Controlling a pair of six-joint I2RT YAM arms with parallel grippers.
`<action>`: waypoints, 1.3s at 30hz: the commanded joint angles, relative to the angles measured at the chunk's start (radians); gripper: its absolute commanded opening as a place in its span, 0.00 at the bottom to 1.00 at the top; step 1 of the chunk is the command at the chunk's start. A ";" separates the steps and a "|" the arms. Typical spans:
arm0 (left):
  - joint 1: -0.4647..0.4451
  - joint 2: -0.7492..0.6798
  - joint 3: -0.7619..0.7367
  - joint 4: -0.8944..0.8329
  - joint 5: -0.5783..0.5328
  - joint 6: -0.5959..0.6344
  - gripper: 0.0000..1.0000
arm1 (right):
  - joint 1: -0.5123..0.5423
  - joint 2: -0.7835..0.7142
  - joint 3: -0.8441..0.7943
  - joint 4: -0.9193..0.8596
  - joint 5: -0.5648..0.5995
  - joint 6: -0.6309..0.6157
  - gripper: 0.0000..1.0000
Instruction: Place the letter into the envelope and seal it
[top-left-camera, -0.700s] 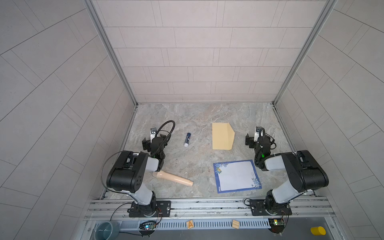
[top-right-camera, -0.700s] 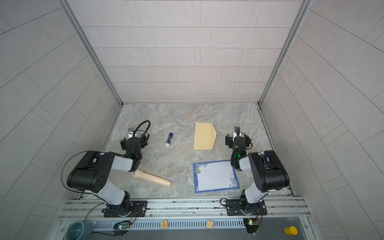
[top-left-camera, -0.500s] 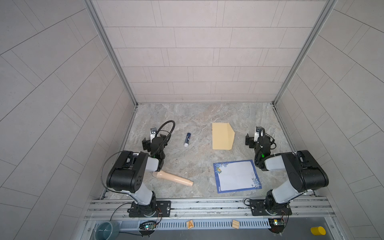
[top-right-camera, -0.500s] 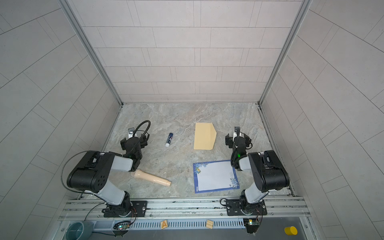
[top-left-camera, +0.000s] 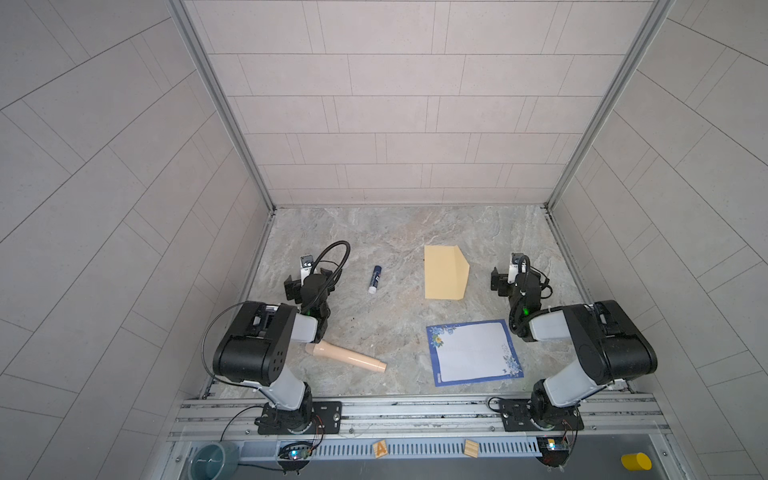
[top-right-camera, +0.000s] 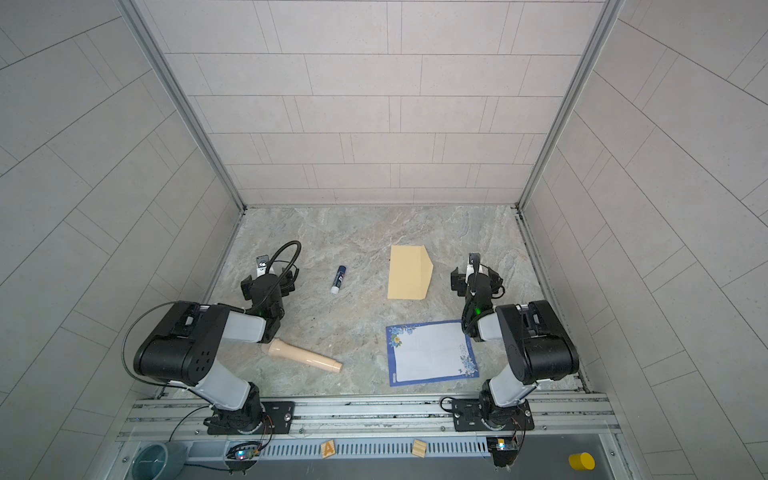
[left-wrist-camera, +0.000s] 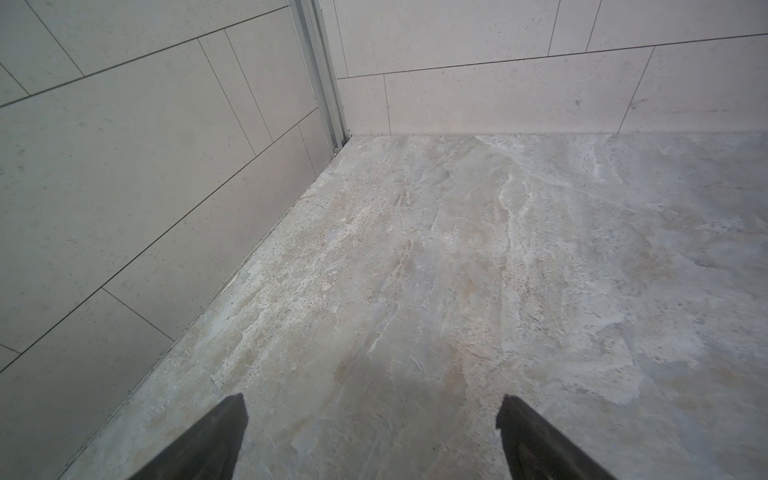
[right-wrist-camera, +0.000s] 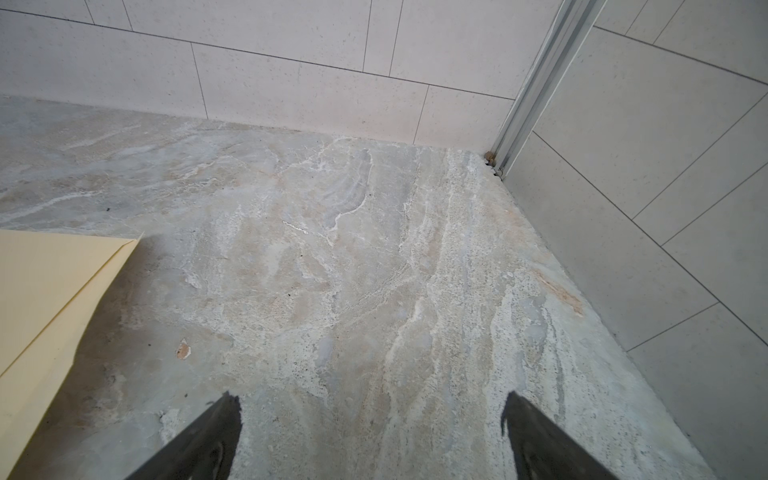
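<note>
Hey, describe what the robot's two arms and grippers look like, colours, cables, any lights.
The left arm and right arm match: bulky black joint housings joined by pale grey links, each with a small green light near the wrist. A black cable loops above the left wrist. The left gripper and right gripper have dark, tapered, pointed fingers.

Left wooden block (top-left-camera: 379, 449) (top-right-camera: 328, 448), near edge, centre: capital "A" on the upper face, legible in both top views.
Right wooden block (top-left-camera: 471, 449), near edge, beside it: line pattern only, no character legible.
Glue stick (top-left-camera: 374, 279), left of centre: label print too small to read.
Letter (top-left-camera: 473, 352), near right: any writing too small to tell.
</note>
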 joint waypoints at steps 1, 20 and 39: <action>0.004 -0.003 0.012 0.009 0.002 -0.011 1.00 | -0.002 0.010 0.005 0.005 0.008 -0.004 0.99; 0.005 -0.005 0.011 0.012 0.001 -0.011 1.00 | -0.008 0.009 0.007 0.002 0.000 0.001 0.99; -0.073 -0.613 -0.022 -0.432 0.108 -0.091 1.00 | 0.004 -0.576 0.257 -0.786 -0.145 0.182 0.99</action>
